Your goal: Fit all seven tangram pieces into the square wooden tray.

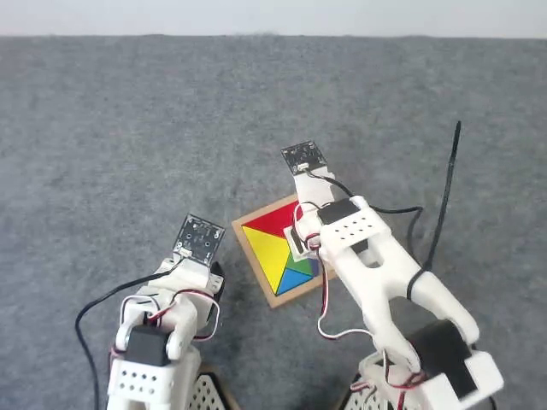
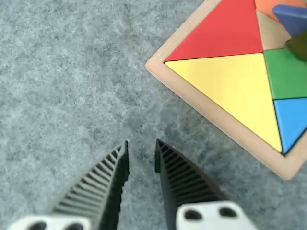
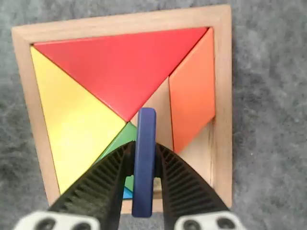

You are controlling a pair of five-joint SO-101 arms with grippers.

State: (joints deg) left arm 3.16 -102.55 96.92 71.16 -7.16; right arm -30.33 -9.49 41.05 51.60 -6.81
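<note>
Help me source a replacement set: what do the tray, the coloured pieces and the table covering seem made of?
Tray: pale unpainted wood, matte, with faint grain on the rim. Pieces, like the red triangle and the blue piece in the right gripper: probably wood under smooth opaque paint that hides the core. Table covering: grey felt or low-pile carpet, judging by its fuzzy mottled surface.

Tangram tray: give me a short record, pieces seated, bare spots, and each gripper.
tray: square wooden tray on grey mat
seated: red triangle, yellow triangle, orange piece, green piece, light blue triangle
bare wood: beside the orange piece
right gripper: shut on dark blue piece, on edge over tray
left gripper: slightly open, empty, over mat beside tray
</note>
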